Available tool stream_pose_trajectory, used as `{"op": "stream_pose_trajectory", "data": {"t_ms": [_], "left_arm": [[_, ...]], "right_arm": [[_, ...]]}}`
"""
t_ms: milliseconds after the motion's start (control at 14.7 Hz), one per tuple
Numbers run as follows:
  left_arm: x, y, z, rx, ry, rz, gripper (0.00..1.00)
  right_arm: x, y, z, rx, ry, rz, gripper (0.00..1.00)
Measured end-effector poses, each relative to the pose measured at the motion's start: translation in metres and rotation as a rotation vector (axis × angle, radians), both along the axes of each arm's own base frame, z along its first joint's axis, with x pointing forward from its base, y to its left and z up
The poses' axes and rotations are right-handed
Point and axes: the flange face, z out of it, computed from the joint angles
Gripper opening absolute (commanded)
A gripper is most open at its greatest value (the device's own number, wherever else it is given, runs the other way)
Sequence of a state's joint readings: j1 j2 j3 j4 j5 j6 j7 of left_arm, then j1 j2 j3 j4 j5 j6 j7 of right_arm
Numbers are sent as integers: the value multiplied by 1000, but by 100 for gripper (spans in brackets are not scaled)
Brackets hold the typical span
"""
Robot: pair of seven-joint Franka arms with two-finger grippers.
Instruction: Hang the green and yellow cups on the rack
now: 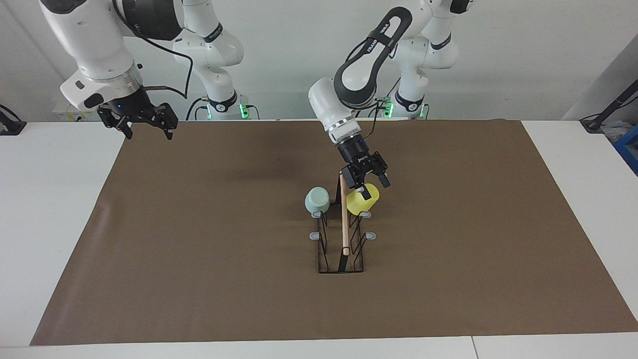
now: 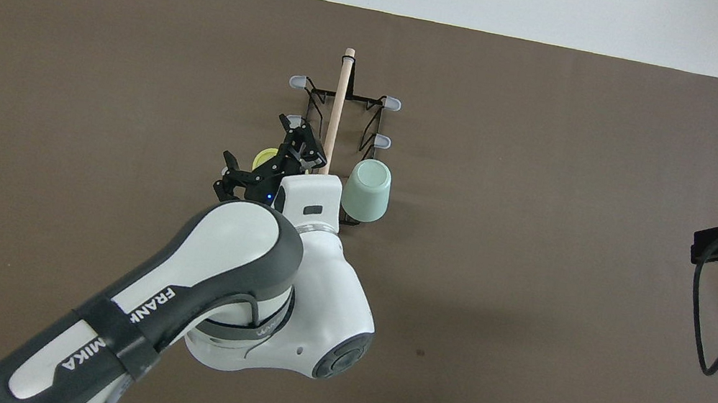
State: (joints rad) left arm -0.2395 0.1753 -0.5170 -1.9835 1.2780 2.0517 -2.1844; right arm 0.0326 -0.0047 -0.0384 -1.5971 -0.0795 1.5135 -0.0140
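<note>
The black wire rack (image 1: 345,234) with a wooden rod on top stands mid-table; it also shows in the overhead view (image 2: 338,103). The mint green cup (image 1: 317,199) hangs on the peg nearest the robots on the rack's side toward the right arm's end (image 2: 366,190). The yellow cup (image 1: 361,202) sits on the peg nearest the robots on the side toward the left arm's end, mostly hidden in the overhead view (image 2: 262,158). My left gripper (image 1: 375,188) is open, its fingers around the yellow cup's upper part (image 2: 270,168). My right gripper (image 1: 147,127) is open and empty, waiting over the mat's right edge.
A brown mat (image 1: 199,249) covers most of the white table. Several grey-tipped pegs (image 1: 370,235) on the rack farther from the robots are bare. The left arm's body (image 2: 283,305) hides the mat near the rack in the overhead view.
</note>
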Motion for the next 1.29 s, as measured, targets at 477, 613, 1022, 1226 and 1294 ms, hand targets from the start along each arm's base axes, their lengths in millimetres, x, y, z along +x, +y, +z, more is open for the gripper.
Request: {"op": "stream_pose_trajectory", "data": {"t_ms": [477, 613, 1022, 1226, 1294], "left_arm": [[43, 52, 35, 119, 313, -186, 100], [58, 73, 38, 126, 362, -238, 100], [83, 128, 43, 218, 541, -372, 100], [94, 160, 46, 221, 624, -433, 100], [97, 170, 48, 215, 652, -460, 100]], "right_arm": [[0, 0, 0, 0, 0, 0, 100], [0, 0, 0, 0, 0, 0, 100], [0, 0, 0, 0, 0, 0, 100], [0, 0, 0, 0, 0, 0, 100], [0, 0, 0, 0, 0, 0, 100]]}}
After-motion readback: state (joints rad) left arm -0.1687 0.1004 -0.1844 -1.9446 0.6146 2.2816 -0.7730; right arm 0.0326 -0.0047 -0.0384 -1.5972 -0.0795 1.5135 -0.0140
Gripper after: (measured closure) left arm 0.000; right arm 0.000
